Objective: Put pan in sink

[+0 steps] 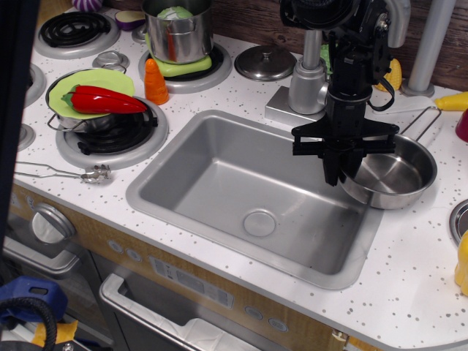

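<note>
The black jaws [342, 167] pointed straight down and pinched the near-left rim of the pan [391, 171], one finger inside the bowl and one outside. The pan sat tilted at the sink's [241, 194] right edge, its wire handle [418, 124] reaching back and away from the jaws. The basin with its round drain [259, 222] lay below and to their left in the speckled tabletop [417, 270].

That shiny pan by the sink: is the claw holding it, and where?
Yes, it seems so. The claw pinches the pan at its left rim, the edge nearest the sink; the exact contact is partly hidden.
</note>
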{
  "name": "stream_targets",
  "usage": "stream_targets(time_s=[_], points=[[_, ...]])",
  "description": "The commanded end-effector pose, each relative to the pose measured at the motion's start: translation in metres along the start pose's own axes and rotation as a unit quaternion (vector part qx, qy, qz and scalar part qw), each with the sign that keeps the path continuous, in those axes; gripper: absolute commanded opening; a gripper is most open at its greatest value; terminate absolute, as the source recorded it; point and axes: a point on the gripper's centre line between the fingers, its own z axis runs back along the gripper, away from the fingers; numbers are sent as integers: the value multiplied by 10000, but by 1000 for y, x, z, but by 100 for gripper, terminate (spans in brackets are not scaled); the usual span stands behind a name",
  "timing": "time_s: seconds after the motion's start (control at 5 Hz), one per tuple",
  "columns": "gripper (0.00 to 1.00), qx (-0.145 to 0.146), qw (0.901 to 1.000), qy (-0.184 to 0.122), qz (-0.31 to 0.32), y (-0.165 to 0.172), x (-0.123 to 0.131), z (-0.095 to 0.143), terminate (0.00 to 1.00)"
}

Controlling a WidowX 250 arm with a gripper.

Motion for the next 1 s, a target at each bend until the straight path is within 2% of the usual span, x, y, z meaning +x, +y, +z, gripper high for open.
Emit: stream_targets(time_s=[0.0, 0.2, 0.6, 0.8], points=[[0, -63, 9992, -298, -268, 21, 6, 43, 0], [0, -74, 9977, -233, -634, 48, 3, 43, 0], [0, 184, 9902, -149, -1374, 106, -5, 42, 0], [0, 197, 9820, -109, -1876, 137, -10, 35, 0]])
